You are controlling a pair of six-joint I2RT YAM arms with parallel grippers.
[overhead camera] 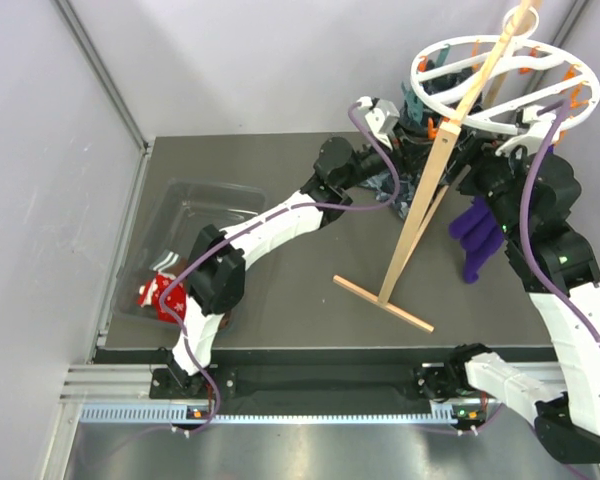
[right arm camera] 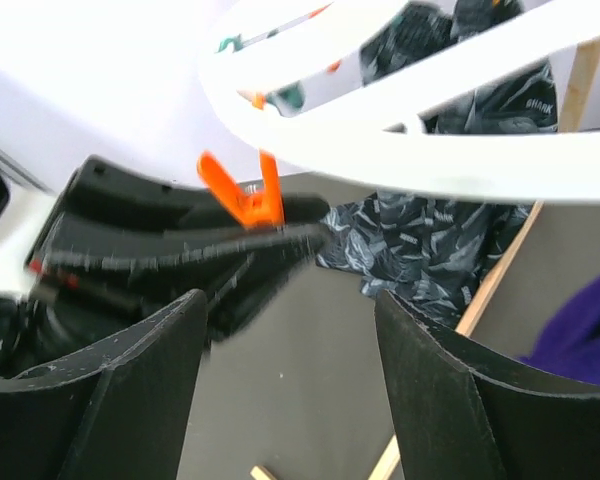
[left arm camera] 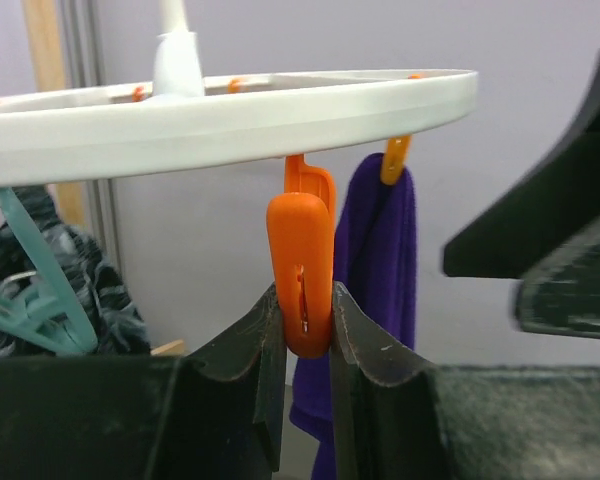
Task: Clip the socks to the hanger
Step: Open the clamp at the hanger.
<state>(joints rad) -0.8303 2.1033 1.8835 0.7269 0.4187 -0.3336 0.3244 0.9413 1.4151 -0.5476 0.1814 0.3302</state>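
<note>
Left gripper (left arm camera: pixel 302 325) is closed onto an orange clip (left arm camera: pixel 300 265) that hangs from the rim of the hanger (left arm camera: pixel 230 115). Its two dark fingers (left arm camera: pixel 245 370) press the clip's lower end from either side. Just behind that clip a purple sock (left arm camera: pixel 375 270) hangs from a second orange clip (left arm camera: pixel 393 160) on the same white ring. At the left of the wrist view a teal clip (left arm camera: pixel 30 305) hangs in front of a dark patterned cloth (left arm camera: pixel 105 290).

Right gripper (right arm camera: pixel 290 310) stands wide open with nothing between its fingers. It is held just below the ring and faces the pinched clip.

From above, the hanger sits high on a slanted wooden pole (overhead camera: pixel 430 190) over the far right part of the table (overhead camera: pixel 280 300), with both arms reaching up to it. A red sock (overhead camera: pixel 163 298) with white pattern lies in a clear bin (overhead camera: pixel 195 205) at the table's near left — well apart from the hanger, not clipped, and partly hidden by the left arm.
</note>
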